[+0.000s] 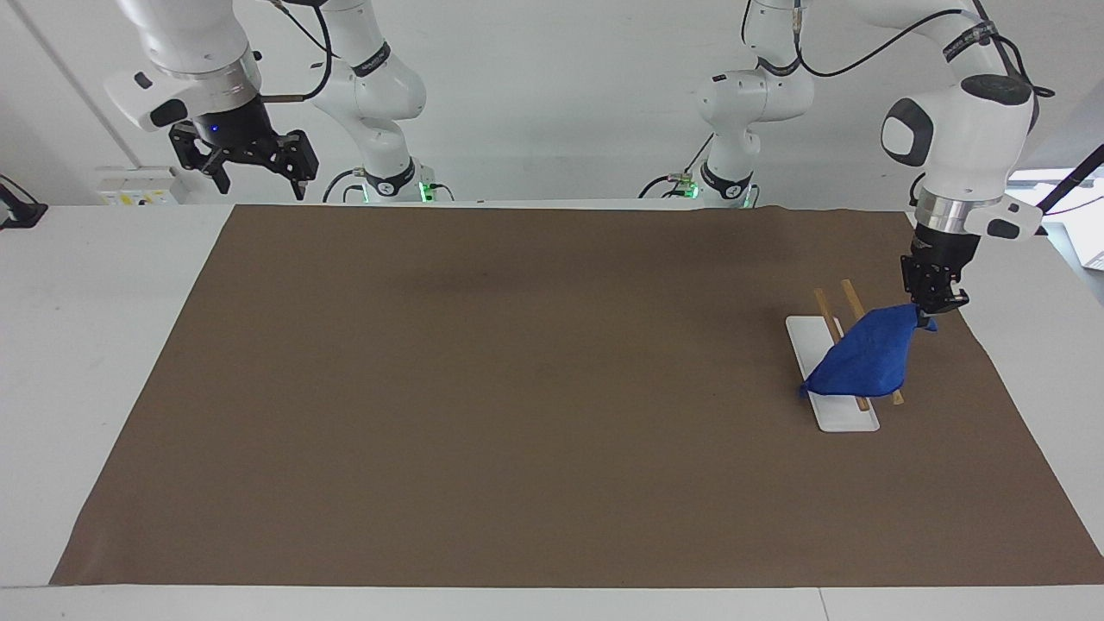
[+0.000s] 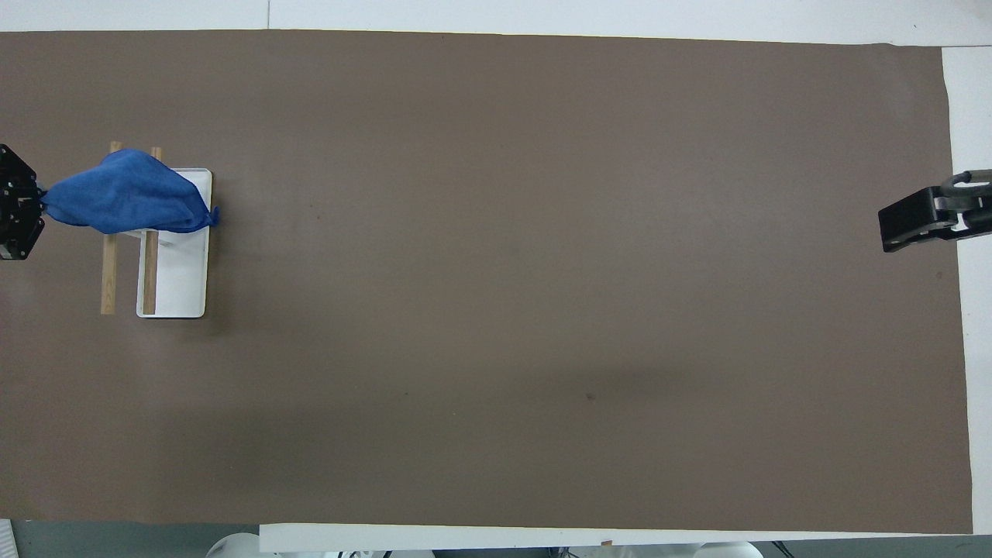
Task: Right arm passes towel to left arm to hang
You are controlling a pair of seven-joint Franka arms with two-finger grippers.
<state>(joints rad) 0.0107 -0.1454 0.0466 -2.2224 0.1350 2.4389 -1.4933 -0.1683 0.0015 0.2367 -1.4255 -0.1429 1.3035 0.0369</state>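
The blue towel (image 1: 862, 358) lies draped over the two wooden bars (image 1: 826, 304) of the small rack, above its white base (image 1: 845, 420), toward the left arm's end of the table. My left gripper (image 1: 931, 304) is shut on the towel's corner, just beside the bars on the side away from the table's middle. In the overhead view the towel (image 2: 128, 194) spans both bars (image 2: 109, 271) and part of the base (image 2: 182, 271), with the left gripper (image 2: 19, 203) at its end. My right gripper (image 1: 261, 183) is open, empty and raised high over the right arm's end of the table; its blue light shows.
A brown mat (image 1: 517, 388) covers most of the white table (image 1: 103, 345). Part of the right gripper (image 2: 907, 219) shows at the mat's edge in the overhead view. Cables and the arm bases stand along the robots' edge.
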